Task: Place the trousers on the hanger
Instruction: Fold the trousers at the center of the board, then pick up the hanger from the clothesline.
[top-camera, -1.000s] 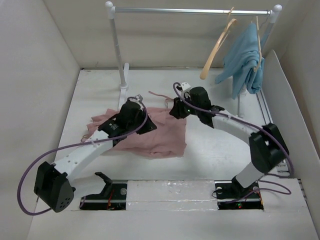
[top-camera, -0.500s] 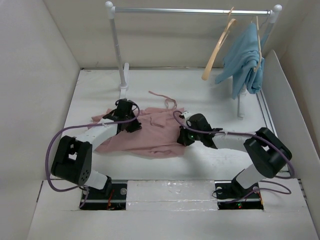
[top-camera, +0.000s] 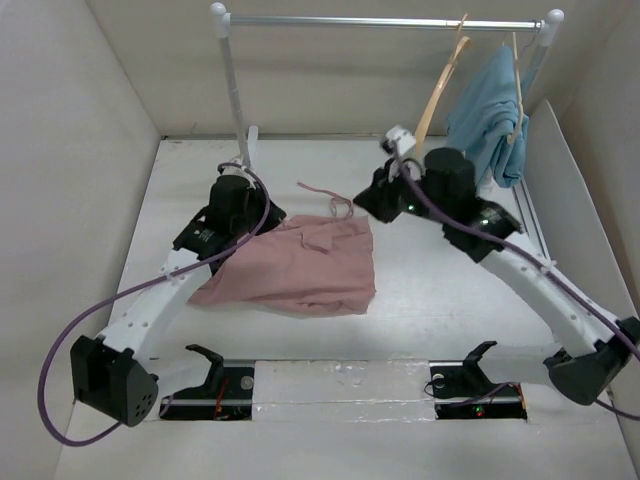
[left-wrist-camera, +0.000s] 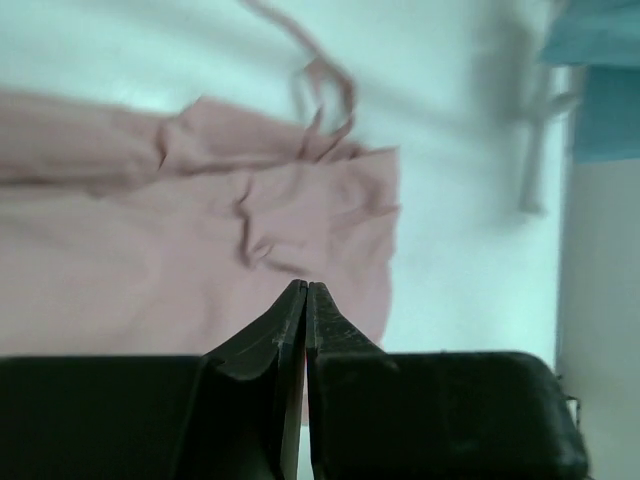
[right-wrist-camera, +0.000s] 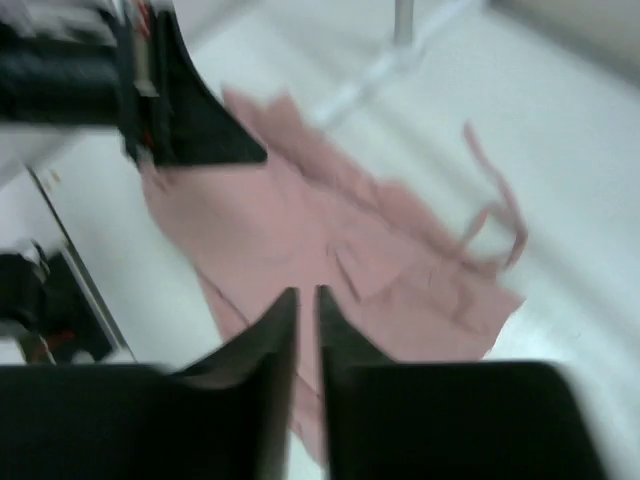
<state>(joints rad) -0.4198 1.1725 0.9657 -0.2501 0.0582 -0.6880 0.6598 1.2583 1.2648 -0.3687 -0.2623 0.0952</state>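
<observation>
The dusty-pink trousers (top-camera: 300, 265) lie folded flat on the table, with the drawstring (top-camera: 330, 197) trailing toward the back. The tan wooden hanger (top-camera: 440, 85) hangs empty on the rail at the back right. My left gripper (top-camera: 260, 215) hovers over the trousers' back left edge, shut and empty; in the left wrist view the gripper (left-wrist-camera: 305, 285) points at the cloth (left-wrist-camera: 200, 250). My right gripper (top-camera: 375, 200) is raised above the trousers' back right corner, its jaws almost closed with a thin gap, holding nothing. In the right wrist view the gripper (right-wrist-camera: 305, 292) hangs over the trousers (right-wrist-camera: 330, 250).
A white clothes rack (top-camera: 380, 20) stands at the back, its left post (top-camera: 235, 100) behind my left gripper. A light-blue garment (top-camera: 490, 105) hangs on a second hanger at the far right. White walls close in the table on the left, back and right.
Both grippers have lifted off the trousers. The left one moved back and left; the right arm rose and swung toward the back right. The trousers now lie smoother.
</observation>
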